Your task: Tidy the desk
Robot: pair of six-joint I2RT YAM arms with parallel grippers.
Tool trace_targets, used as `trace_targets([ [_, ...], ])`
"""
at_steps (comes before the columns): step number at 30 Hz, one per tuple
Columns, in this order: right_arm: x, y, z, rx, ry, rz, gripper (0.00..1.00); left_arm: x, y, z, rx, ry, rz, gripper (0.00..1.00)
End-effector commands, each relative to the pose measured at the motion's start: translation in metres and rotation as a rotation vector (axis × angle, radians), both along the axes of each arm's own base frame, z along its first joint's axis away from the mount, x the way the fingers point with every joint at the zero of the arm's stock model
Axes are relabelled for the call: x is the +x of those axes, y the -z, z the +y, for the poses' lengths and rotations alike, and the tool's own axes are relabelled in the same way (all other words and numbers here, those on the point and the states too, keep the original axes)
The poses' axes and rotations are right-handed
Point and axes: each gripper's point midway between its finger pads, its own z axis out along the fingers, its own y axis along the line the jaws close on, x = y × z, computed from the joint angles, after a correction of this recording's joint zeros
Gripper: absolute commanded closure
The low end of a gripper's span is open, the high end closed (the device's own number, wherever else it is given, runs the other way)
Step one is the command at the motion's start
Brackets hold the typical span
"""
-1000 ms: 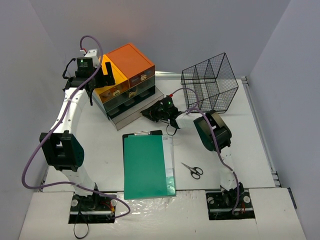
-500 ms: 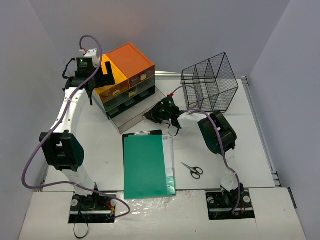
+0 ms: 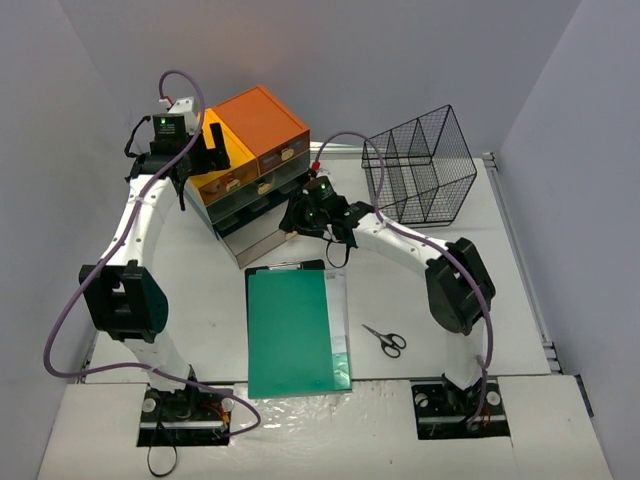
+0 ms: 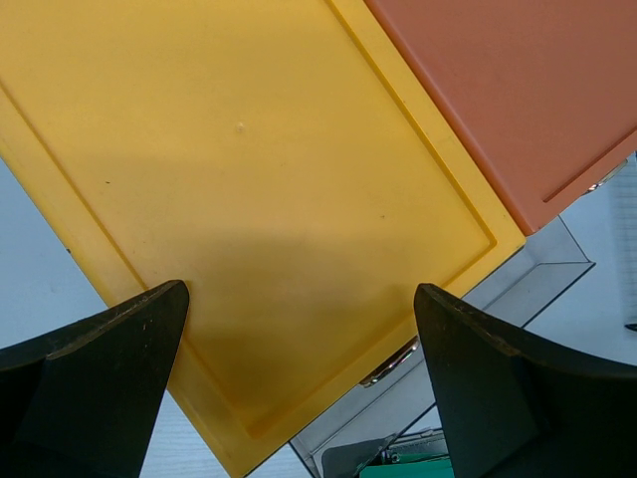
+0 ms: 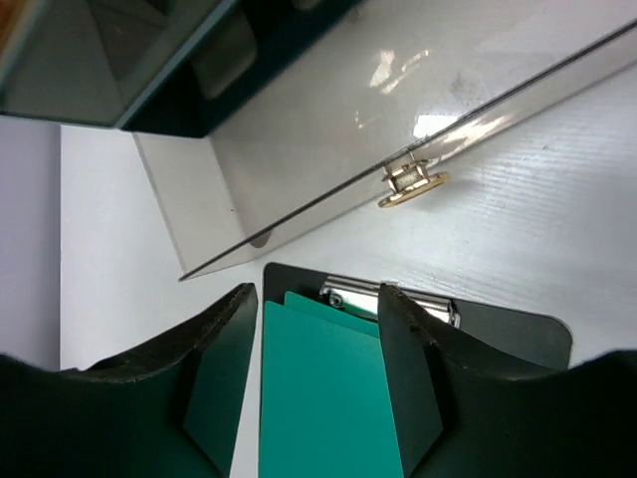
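The white desk (image 3: 200, 290) holds a drawer unit (image 3: 262, 118) with orange and yellow tops at the back left. Its clear bottom drawer (image 3: 262, 238) is pulled out, and the drawer's brass handle (image 5: 410, 185) hangs free. My right gripper (image 3: 296, 222) hovers just in front of that drawer (image 5: 328, 129). In its wrist view the right gripper (image 5: 317, 294) is open, with only the clipboard (image 5: 318, 418) below it. My left gripper (image 3: 205, 150) hangs above the unit; in its wrist view the left gripper (image 4: 299, 287) is open and empty over the yellow top (image 4: 249, 149).
The clipboard (image 3: 295, 335), carrying green sheets, lies at the desk's front centre. Small scissors (image 3: 385, 341) lie to its right. A black wire basket (image 3: 420, 165) stands at the back right. A metal rail (image 3: 520, 260) runs along the right edge.
My right gripper has shifted a little left toward the drawer unit, and its elbow has swung out to the right. The left arm has not moved.
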Motion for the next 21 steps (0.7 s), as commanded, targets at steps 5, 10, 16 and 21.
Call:
trace_targets([
  [5, -0.054, -0.019, -0.134, -0.638, 0.126, 0.076, 0.53, -0.016, 0.034, 0.011, -0.029, -0.049, 0.133, 0.03],
  [10, -0.107, -0.005, -0.192, -0.906, 0.075, 0.216, 0.53, -0.012, 0.033, 0.006, -0.059, -0.047, 0.121, 0.03],
  [16, -0.156, 0.013, -0.215, -0.991, 0.029, 0.311, 0.54, -0.009, 0.031, 0.004, -0.066, -0.038, 0.119, 0.03],
  [21, -0.183, 0.019, -0.225, -0.933, 0.07, 0.337, 0.54, -0.011, 0.032, 0.005, -0.055, -0.035, 0.125, 0.03],
])
